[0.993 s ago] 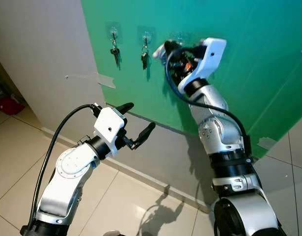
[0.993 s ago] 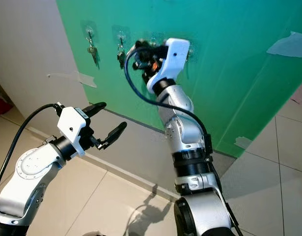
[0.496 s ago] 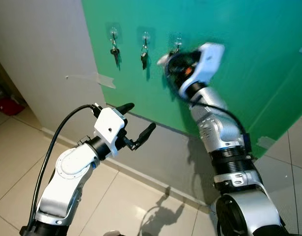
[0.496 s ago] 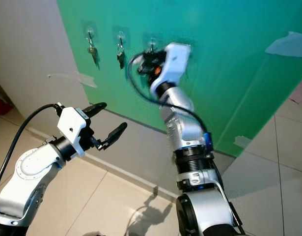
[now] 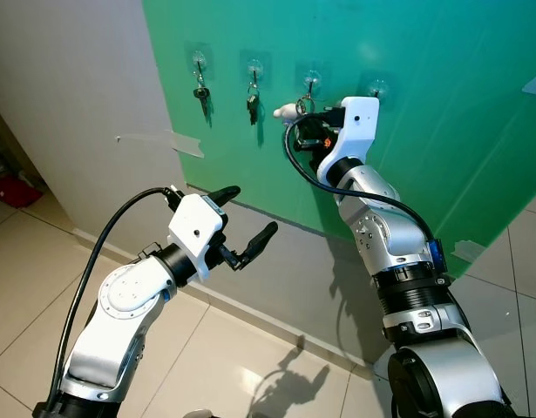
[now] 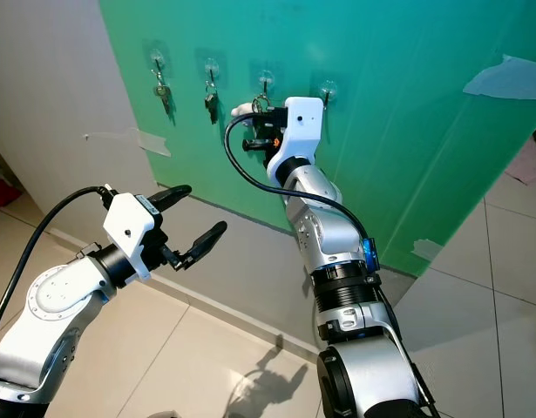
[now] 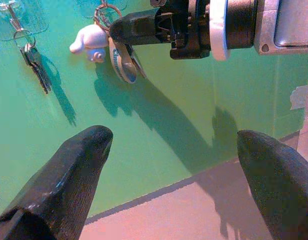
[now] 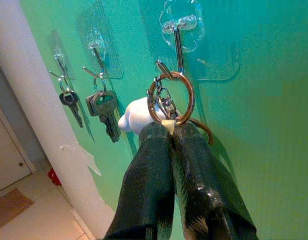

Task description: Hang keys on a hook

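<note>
Right end effector raised, clamped; left end effector spread.

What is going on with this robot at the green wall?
The right gripper is shut on a key ring with a white charm, holding it at the third hook on the green wall. The ring sits at the hook's tip. Two hooks alongside already carry keys. The left gripper waits open, lower down.
</note>
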